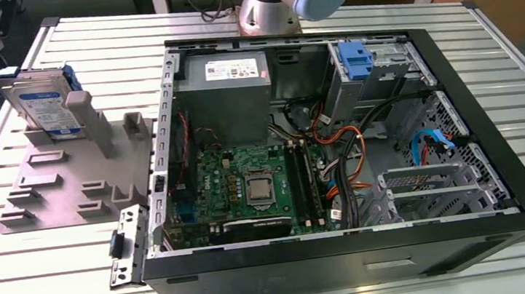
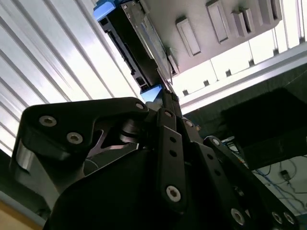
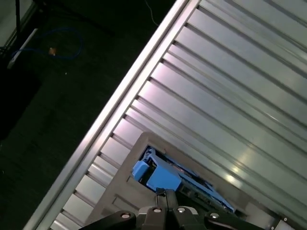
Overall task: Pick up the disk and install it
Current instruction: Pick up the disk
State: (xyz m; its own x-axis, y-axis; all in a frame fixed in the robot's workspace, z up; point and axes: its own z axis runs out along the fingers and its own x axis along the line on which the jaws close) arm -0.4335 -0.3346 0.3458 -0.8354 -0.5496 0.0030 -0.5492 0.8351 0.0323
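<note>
The disk (image 1: 43, 104) stands on edge in a grey slotted holder (image 1: 62, 190) at the exterior view's left, silver with a white-and-blue label and a blue carrier frame. In the first wrist view the disk (image 3: 168, 178) lies just beyond my gripper (image 3: 163, 193), whose fingers meet in a narrow tip with nothing between them. In the second wrist view the gripper (image 2: 167, 98) points at the disk (image 2: 132, 43) from a short distance, without touching it. The grey holder (image 2: 216, 28) continues past the disk.
An open computer case (image 1: 495, 130) lies on the ribbed metal table (image 1: 62, 285), with motherboard, cables and a drive cage carrying a blue clip (image 1: 355, 60). The arm's base (image 1: 277, 3) rises behind the case. A loose bracket (image 1: 127, 249) lies beside the case.
</note>
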